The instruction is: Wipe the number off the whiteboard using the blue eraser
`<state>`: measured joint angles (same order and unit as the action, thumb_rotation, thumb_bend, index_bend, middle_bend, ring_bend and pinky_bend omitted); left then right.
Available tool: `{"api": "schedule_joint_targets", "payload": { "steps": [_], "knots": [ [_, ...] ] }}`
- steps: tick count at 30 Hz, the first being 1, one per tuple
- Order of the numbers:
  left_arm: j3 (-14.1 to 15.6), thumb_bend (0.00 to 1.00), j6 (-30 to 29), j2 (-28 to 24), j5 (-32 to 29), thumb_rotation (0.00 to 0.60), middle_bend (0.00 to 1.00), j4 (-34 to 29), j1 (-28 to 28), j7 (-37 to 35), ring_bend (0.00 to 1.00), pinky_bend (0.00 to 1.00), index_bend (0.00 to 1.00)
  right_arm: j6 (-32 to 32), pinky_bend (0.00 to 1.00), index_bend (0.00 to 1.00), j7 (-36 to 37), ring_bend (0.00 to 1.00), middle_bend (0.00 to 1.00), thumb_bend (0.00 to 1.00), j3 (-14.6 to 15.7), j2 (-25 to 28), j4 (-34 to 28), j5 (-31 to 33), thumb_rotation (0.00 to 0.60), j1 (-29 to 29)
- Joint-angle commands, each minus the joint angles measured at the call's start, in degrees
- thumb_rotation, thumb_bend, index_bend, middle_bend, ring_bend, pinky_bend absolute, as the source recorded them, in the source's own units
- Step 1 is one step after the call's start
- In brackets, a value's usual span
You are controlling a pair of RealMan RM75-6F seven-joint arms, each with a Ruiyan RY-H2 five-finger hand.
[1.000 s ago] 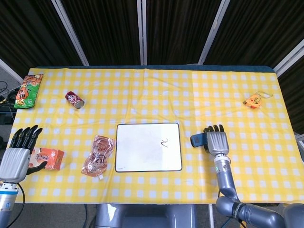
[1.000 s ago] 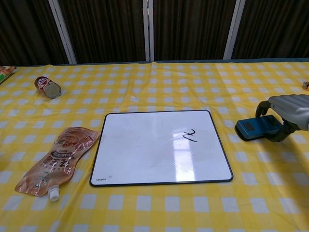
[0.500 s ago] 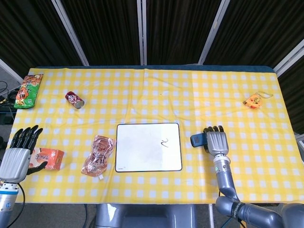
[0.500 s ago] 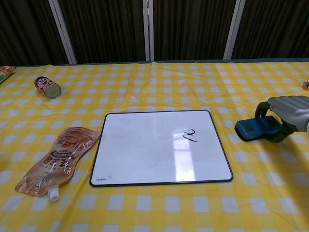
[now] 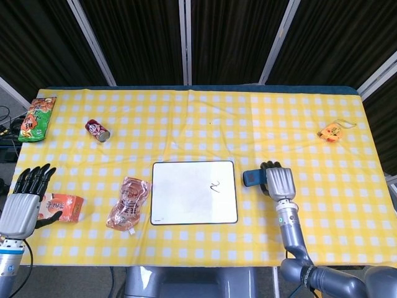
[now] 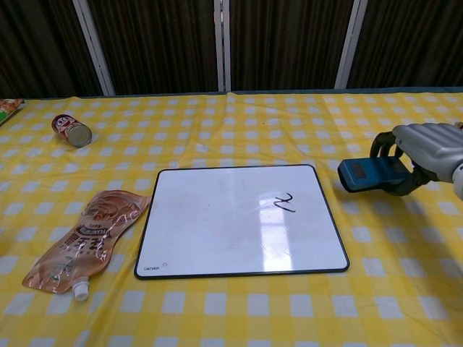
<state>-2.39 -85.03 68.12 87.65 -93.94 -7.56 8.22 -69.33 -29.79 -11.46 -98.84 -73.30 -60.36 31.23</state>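
Note:
The whiteboard (image 5: 193, 192) (image 6: 235, 220) lies flat at the table's front middle, with a small black number (image 5: 215, 185) (image 6: 284, 202) written right of its centre. My right hand (image 5: 279, 182) (image 6: 423, 150) grips the blue eraser (image 5: 252, 178) (image 6: 367, 176), which is lifted off the cloth just right of the board's upper right corner. My left hand (image 5: 25, 200) stands far left, fingers spread, holding nothing, beside an orange snack box (image 5: 64, 207).
A clear pink pouch (image 5: 129, 203) (image 6: 85, 240) lies left of the board. A red can (image 5: 97, 130) (image 6: 71, 131) and a snack bag (image 5: 37, 118) are at the back left. An orange object (image 5: 330, 131) sits at the back right.
My right hand has lifted the blue eraser and carried it left, closer to the whiteboard's right edge. The left hand has not moved.

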Motion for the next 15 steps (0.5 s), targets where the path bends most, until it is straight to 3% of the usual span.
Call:
{"api": "schedule_joint_targets", "payload": {
  "steps": [1,9,15],
  "knots": [
    [0.0,0.13,0.0,0.0,0.0,0.6,0.0,0.0,0.0,0.0,0.0,0.0,0.0,-1.5,0.73,0.84,-0.9,0.71,0.74,0.45,-0.3,1.0,-3.6,-1.7,0.6,0.2],
    [0.0,0.13,0.1,0.0,0.1,0.6,0.0,-0.1,-0.1,0.1,0.0,0.0,0.0,-2.4,0.74,0.84,-6.4,0.71,0.75,0.45,0.6,-0.6,-9.9,-3.5,0.6,1.5],
    [-0.1,0.13,0.1,-0.2,-0.1,0.6,0.0,-0.1,-0.1,-0.5,0.0,0.0,0.0,-1.4,0.74,0.84,-11.2,0.71,0.75,0.45,0.7,-4.4,-10.6,-2.5,0.6,3.3]
  ]
}}
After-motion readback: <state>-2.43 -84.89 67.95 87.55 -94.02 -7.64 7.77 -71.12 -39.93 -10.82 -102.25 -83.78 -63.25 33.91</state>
